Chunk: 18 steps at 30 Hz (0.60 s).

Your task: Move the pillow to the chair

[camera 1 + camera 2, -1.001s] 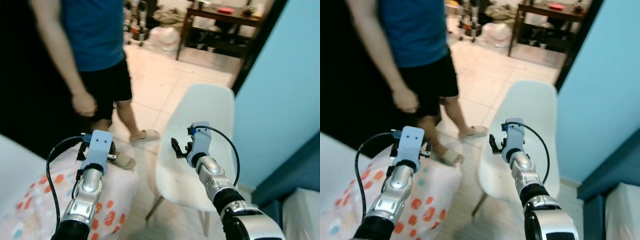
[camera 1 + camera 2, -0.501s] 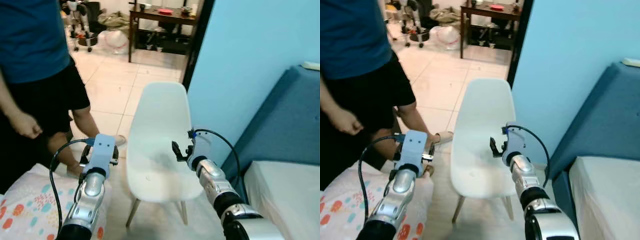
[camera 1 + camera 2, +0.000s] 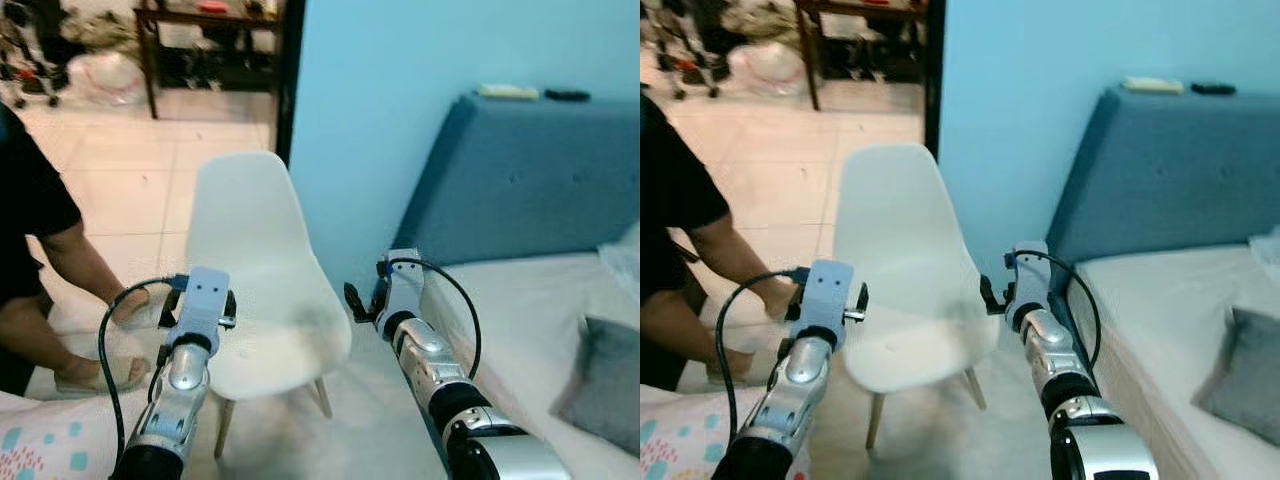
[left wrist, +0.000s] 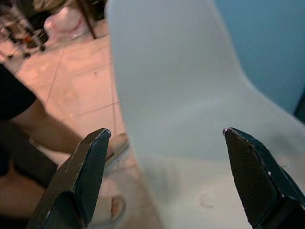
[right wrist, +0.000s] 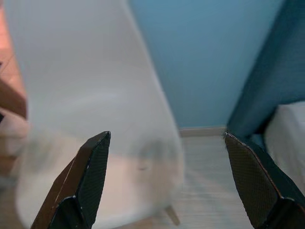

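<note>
A white plastic chair [image 3: 262, 285] stands just ahead, its seat empty. My left gripper [image 3: 203, 303] is raised before the chair's left edge, open and holding nothing; its fingers [image 4: 82, 177] frame the chair back. My right gripper [image 3: 364, 301] hovers off the seat's right edge, also open and empty, with the seat [image 5: 90, 143] between its fingers [image 5: 86, 181]. A grey pillow [image 3: 606, 376] lies on the bed at far right. A dotted, patterned cushion or cover [image 3: 38, 446] shows at the bottom left corner.
A person [image 3: 60, 255] in dark shorts stands at the left, a slippered foot [image 3: 92, 371] near the chair legs. A blue wall [image 3: 400, 110] and blue headboard [image 3: 530, 170] stand behind a white-sheeted bed [image 3: 520, 310]. A dark table [image 3: 200, 18] is beyond the doorway.
The camera has swung to the right: the person slid to the left edge, and the bed, headboard and grey pillow came into view. Both grippers keep their raised, open pose.
</note>
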{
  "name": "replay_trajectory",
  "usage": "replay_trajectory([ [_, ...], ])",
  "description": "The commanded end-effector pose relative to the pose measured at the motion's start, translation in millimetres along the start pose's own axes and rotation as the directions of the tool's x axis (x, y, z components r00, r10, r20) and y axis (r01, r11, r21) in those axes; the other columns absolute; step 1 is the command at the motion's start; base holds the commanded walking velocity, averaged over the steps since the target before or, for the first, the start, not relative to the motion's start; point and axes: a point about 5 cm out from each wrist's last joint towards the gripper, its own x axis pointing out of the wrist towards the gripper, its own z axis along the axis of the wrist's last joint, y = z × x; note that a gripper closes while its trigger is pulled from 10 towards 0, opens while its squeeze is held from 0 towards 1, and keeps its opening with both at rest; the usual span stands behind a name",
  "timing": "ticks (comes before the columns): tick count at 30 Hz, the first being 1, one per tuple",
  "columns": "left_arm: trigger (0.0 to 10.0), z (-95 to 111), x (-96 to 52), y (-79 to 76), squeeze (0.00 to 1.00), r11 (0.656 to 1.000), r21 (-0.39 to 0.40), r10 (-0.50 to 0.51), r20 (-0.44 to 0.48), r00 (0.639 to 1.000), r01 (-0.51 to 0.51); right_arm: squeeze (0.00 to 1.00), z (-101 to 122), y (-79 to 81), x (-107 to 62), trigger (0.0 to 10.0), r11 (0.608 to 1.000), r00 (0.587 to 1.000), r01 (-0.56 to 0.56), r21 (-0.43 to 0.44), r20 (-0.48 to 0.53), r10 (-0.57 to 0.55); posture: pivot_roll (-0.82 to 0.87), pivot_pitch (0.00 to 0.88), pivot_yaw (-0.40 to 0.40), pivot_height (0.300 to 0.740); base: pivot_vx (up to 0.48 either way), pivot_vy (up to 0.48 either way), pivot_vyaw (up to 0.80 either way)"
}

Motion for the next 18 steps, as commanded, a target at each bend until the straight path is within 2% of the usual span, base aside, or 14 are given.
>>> replay_trajectory([
  [1,10.0,-2.6,-1.7,-2.8,0.00,1.000,0.010,-0.009,-0.005,1.000,0.009,0.00,-0.2,-1.5,-0.3,10.0,1.000,1.000,0.000,-0.010,-0.005,0.000,0.02,0.000,-0.108,0.740,0.000,0.000,-0.80],
  [18,10.0,-3.6,-2.2,-3.0,0.00,1.000,0.015,-0.020,-0.009,1.000,0.020,0.00,-2.0,-3.2,-1.6,10.0,1.000,1.000,0.002,0.030,-0.003,-0.001,0.02,0.000,-0.097,0.740,0.000,0.000,-0.80],
])
